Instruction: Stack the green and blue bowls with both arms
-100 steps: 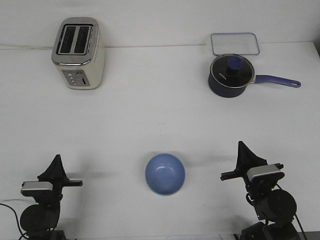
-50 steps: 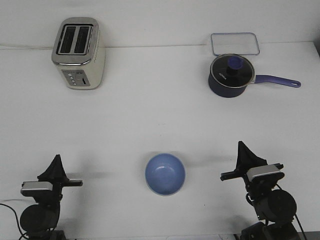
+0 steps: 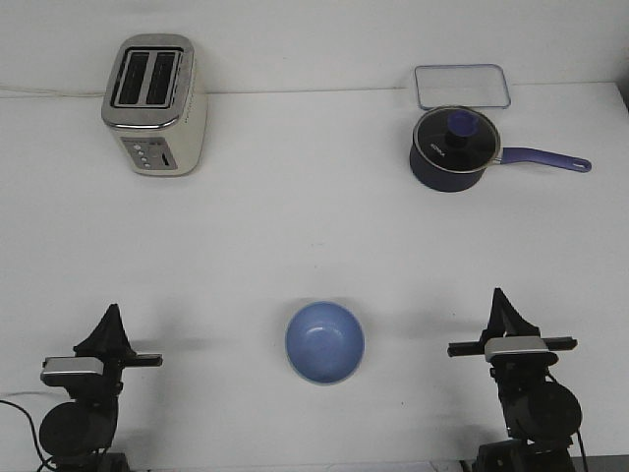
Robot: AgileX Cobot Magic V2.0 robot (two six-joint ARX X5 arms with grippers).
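The table [image 3: 295, 236] is plain white, without pattern. The bowl [image 3: 324, 341] on it is light periwinkle blue and glossy. The toaster [image 3: 155, 103] has cream sides, a silver metal top and dark slots. The saucepan [image 3: 453, 149] is dark navy with a clear lid, a blue knob and a purple-blue handle. A clear rectangular lid [image 3: 462, 86] has a pale blue rim. The left gripper [image 3: 110, 324] and right gripper [image 3: 502, 307] are black with grey tops.

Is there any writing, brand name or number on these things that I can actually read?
Dark navy saucepan with a glass lid: a short pale brand mark on its side, too small and blurred to read.
Cream and silver two-slot toaster: small front buttons, with no readable markings.
Light blue glossy bowl: no text visible.
Nothing here is legible.
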